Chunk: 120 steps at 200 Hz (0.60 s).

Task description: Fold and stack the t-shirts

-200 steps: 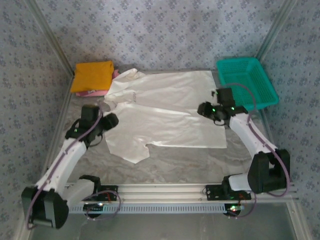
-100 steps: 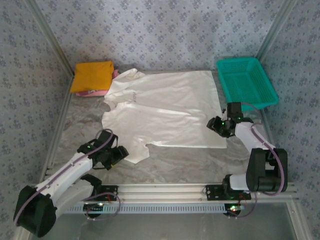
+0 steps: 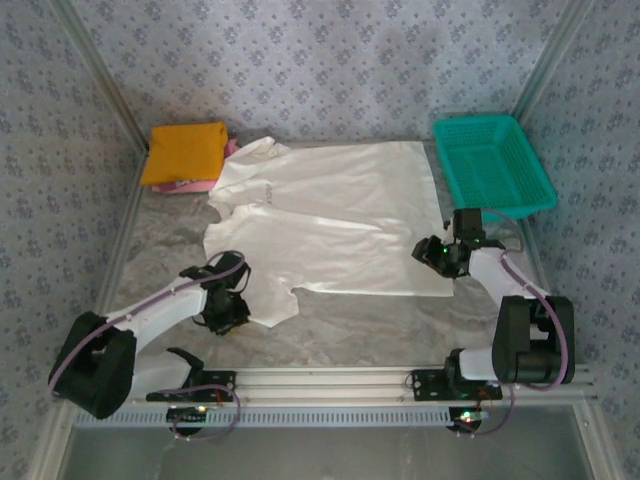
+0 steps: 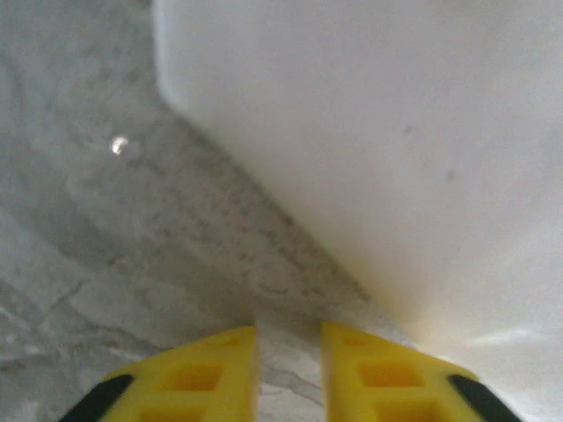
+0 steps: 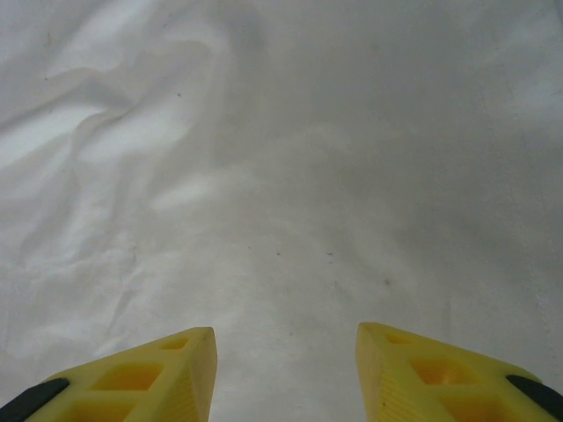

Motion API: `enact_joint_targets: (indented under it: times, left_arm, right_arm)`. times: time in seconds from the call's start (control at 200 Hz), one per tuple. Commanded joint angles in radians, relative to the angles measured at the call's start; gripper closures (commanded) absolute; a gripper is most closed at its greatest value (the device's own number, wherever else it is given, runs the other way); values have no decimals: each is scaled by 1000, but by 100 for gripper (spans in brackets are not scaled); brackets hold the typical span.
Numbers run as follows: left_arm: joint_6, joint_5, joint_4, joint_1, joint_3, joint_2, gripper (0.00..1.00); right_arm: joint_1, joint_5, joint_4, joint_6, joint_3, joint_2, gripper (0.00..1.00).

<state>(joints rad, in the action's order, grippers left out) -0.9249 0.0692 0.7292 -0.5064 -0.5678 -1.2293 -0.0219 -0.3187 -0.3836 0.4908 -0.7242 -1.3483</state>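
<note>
hovering over white t-shirt (image 3: 340,220), right claw (image 5: 285,331) apart, left claw (image 4: 288,328) barely apart at edge, seemingly empty

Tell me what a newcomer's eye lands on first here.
The big white t-shirt spread across the table's middle, the left arm and right arm at its near corners. Then the colour: a folded orange shirt at the far-left corner and a teal basket at the far right.
</note>
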Motion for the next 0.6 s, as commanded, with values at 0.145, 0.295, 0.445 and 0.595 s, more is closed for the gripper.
enact_joint_targets:
  times: [0.145,0.295,0.445,0.595]
  left_arm:
    - [177,-43,-199,36,-209,-44,100]
    - [298,-27,-151,69,-354,-143,100]
    - [389,-1,-55,70,-480,-244,97]
    - [233,-32,-44,28,-285,-60,53]
  right_arm:
    - [-32,20,-28,4,52,42,50]
    - [-59,-11,-8,1,43,10,49]
    - [-59,-23,-27,-11,13,0,49]
    - [-61,1,-38,-18,14,23,48]
